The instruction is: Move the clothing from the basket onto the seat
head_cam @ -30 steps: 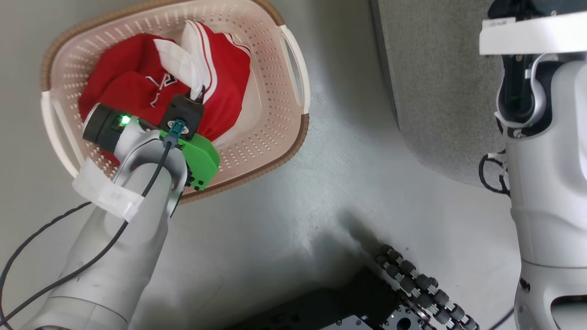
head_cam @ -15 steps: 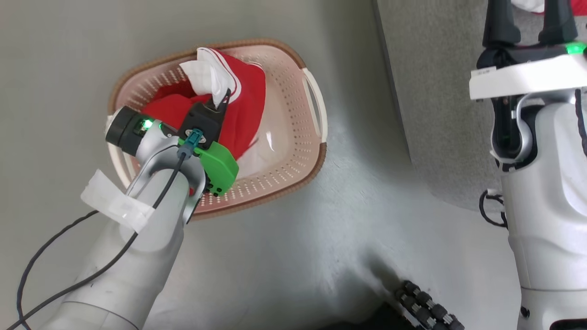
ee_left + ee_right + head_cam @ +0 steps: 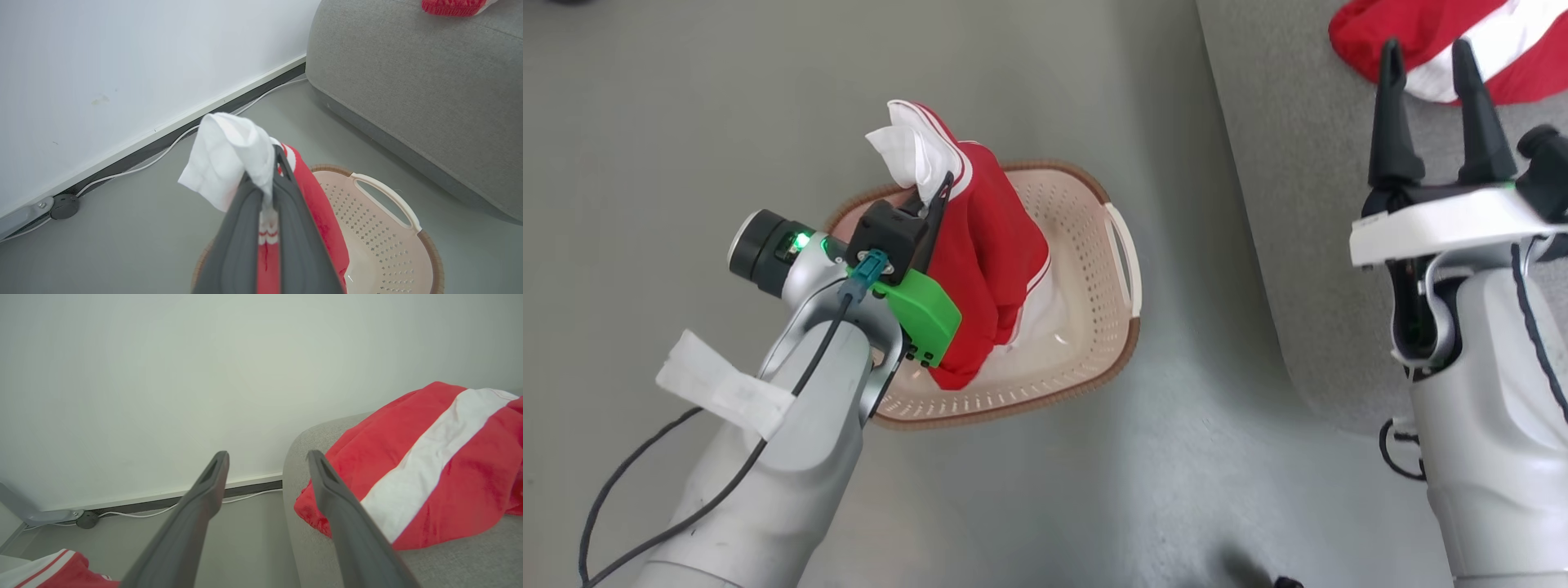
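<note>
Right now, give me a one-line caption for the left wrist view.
Left gripper shut on the clothing, held up over the basket, with the grey seat beyond.

There are two red-and-white garments: the hanging garment (image 3: pixel 988 245) directly above the one basket (image 3: pixel 1086 359), and the other garment (image 3: pixel 1429 33) well to the right of the basket, on the one grey sofa (image 3: pixel 1298 204). There are two grippers, the left gripper (image 3: pixel 946 181) over the basket and the right gripper (image 3: pixel 1426 45) far to its right, each with two dark fingers. Beyond the basket lie one white cable (image 3: pixel 143 164) and one round dark fitting (image 3: pixel 64 206), and the basket itself shows one handle (image 3: pixel 1123 257).
</note>
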Robot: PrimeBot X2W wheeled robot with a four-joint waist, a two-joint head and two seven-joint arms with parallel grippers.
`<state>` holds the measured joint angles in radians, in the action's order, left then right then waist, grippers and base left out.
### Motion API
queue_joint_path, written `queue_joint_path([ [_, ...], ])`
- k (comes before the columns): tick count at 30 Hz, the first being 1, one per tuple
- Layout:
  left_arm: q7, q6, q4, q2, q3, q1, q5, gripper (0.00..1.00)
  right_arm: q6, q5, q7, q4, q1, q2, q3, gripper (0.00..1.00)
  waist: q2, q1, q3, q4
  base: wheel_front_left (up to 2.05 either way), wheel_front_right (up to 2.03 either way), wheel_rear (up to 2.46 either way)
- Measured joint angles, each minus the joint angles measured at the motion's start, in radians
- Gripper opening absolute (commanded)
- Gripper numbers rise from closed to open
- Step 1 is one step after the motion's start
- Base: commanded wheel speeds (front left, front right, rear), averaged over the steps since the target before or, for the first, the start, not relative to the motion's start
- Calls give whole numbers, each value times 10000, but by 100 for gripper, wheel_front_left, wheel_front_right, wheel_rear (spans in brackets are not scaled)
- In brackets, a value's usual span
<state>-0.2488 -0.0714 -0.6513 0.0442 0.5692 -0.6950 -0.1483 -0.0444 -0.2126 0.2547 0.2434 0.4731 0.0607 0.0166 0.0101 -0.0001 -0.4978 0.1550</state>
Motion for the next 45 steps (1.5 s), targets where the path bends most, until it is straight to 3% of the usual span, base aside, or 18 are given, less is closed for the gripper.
queue_joint_path([
  [28, -2, -88, 1034, -44, -247, 1454, -1007, 0, -393, 376, -2, 1277, -2418, -38, 663, 100, 0, 0, 3896, -1053, 0, 0, 0],
  [45, 608, -165, 2234, -61, -4, 1835, -1302, 0, -788, 570, -2, 2121, -2963, -52, 3413, 100, 0, 0, 5684, -1507, 0, 0, 0],
])
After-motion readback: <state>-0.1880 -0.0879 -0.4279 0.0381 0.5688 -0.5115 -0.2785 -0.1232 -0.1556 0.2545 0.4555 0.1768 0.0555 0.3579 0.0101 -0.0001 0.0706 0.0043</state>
